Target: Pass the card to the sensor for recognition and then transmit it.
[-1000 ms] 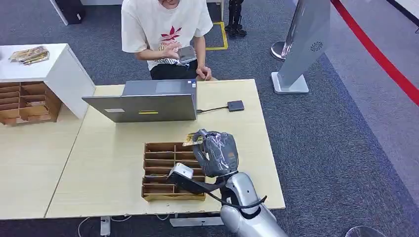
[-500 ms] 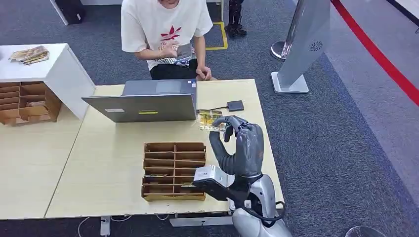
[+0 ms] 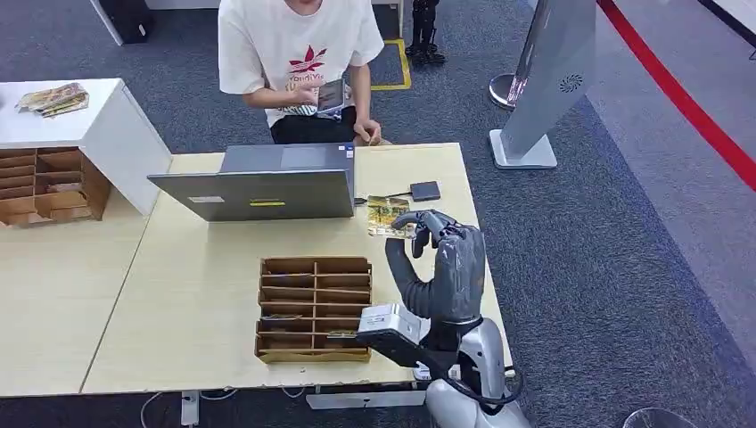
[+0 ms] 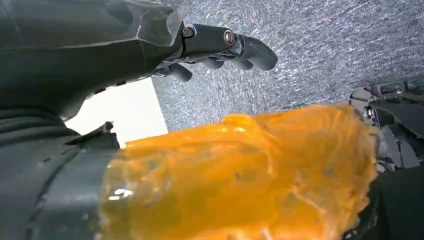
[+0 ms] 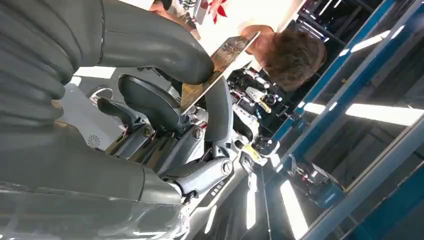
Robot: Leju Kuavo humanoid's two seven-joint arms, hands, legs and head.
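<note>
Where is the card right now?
In the head view, the card is pinched in the right hand, above the table's right side, between the laptop and the small black sensor.

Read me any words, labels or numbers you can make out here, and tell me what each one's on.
None reads cleanly.
White T-shirt: red leaf logo with lettering under it, too blurred to read.
Laptop: a white sticker and a yellow one on the lid, too small to read.
Card held by the right hand: patterned print, no legible text.
Grey stand: round emblem, no words.
</note>
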